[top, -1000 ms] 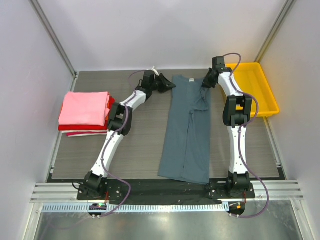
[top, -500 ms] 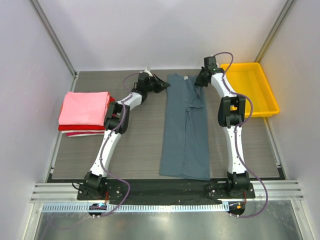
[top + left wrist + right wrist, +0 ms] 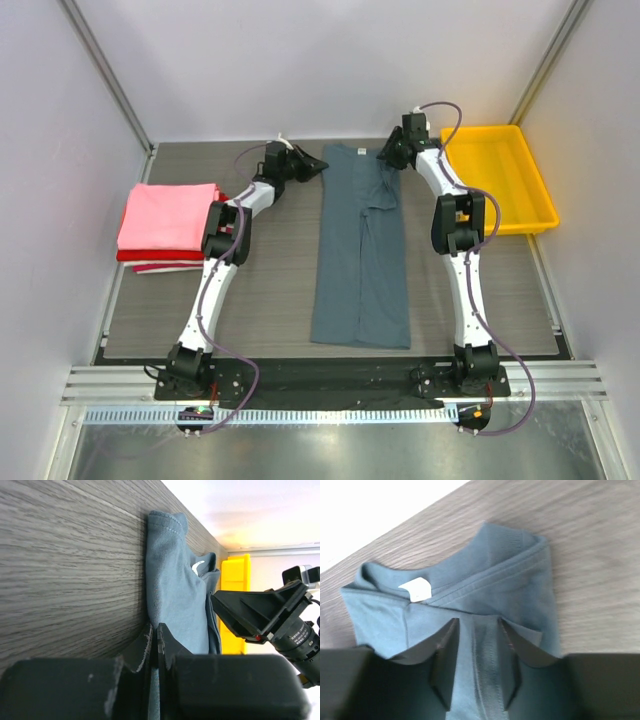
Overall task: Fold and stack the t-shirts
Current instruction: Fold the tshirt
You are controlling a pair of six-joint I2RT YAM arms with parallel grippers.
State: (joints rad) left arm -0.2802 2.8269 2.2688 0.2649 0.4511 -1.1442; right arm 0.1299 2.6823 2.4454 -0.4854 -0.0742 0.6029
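Risk: a one-sided pull would likely skew the blue-grey t-shirt (image 3: pixel 360 250) and spill its rumpled fold, since the left gripper (image 3: pixel 156 630) is pinched shut on its far left edge while the right gripper (image 3: pixel 477 625) stands parted over the collar. Condition: lies on the table (image 3: pixel 270 290) between the arms, folded lengthwise into a long strip, collar far, right shoulder bunched.

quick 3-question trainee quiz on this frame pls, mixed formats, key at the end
1. True or false: the pink t-shirt lies on top of a red t-shirt.
2. Which hand is shut on the blue-grey t-shirt: A left, B right, C both?
3. Fill in: the yellow tray stands on the ___ arm's side.
Key: 1 true. 2 A: the left hand pinches its edge; the right hand is open. 3 right.
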